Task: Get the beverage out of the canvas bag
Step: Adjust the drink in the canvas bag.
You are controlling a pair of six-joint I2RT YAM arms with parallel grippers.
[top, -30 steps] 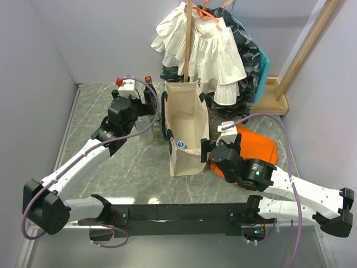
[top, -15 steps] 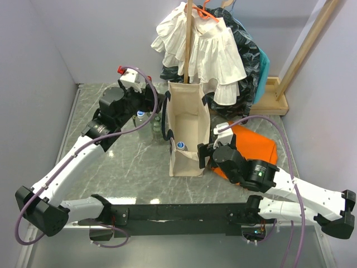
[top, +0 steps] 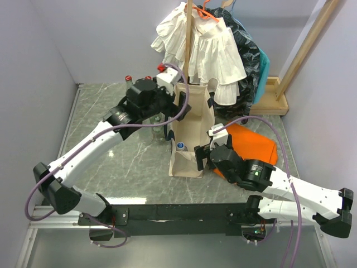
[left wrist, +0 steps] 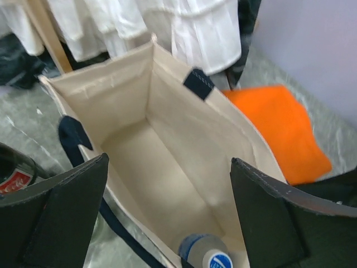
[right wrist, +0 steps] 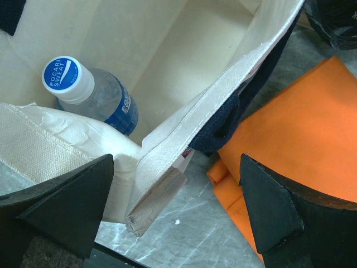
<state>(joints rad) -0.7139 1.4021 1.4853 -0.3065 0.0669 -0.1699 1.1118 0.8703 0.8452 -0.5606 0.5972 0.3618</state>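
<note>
The cream canvas bag (top: 195, 120) stands upright with its mouth open, navy handles on its sides. Low in its near end stands the beverage (right wrist: 97, 95), a clear bottle with a blue label and a white-and-blue cap (top: 180, 146); the left wrist view catches it at the bottom edge (left wrist: 207, 254). My left gripper (top: 169, 111) hovers open above the bag's far left rim and looks down into the bag (left wrist: 169, 162), holding nothing. My right gripper (top: 202, 156) is open at the bag's near right corner, and that corner's seam (right wrist: 167, 184) lies between its fingers without being clamped.
A folded orange cloth (top: 254, 145) lies right of the bag, close to my right gripper. Two red-capped bottles (top: 129, 79) stand on the table behind the left arm. White and dark clothes (top: 203, 47) hang on a wooden rack behind the bag, its base (top: 272, 96) at right.
My left arm has swung right, from beside the red-capped bottles to above the bag's mouth. The right gripper has edged a little toward the bag's near right corner.
</note>
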